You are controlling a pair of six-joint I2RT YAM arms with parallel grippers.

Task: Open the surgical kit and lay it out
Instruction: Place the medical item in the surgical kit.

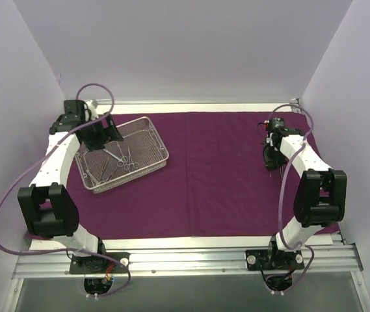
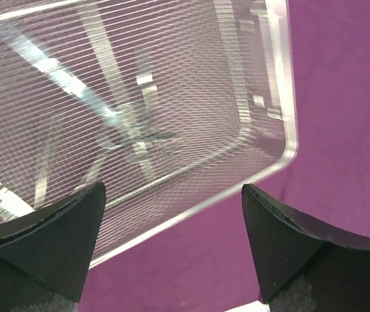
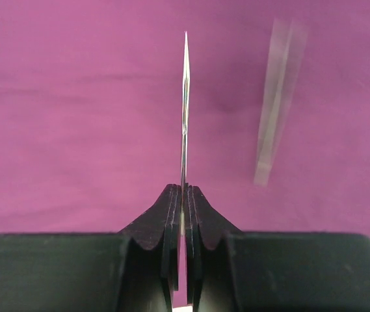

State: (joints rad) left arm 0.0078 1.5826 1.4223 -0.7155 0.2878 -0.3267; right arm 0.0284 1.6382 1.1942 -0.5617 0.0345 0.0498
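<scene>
Right gripper (image 3: 183, 195) pinches a slim pointed silver metal instrument (image 3: 185, 97) above the magenta-purple cloth (image 3: 74, 97). Left gripper (image 2: 173, 193) gapes wide, empty, over the rectangular silver wire-mesh tray (image 2: 287, 140).

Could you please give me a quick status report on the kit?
Left gripper jaws open above the tray corner. Right gripper jaws shut on a slim metal instrument over the cloth wrap. Scissors in tray. Nothing in the way.

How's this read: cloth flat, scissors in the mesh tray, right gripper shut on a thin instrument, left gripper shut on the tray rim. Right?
One error: the left gripper is open, jaws spread wide above a corner of the mesh tray, gripping nothing, as the left wrist view shows. The rest stands.
</scene>
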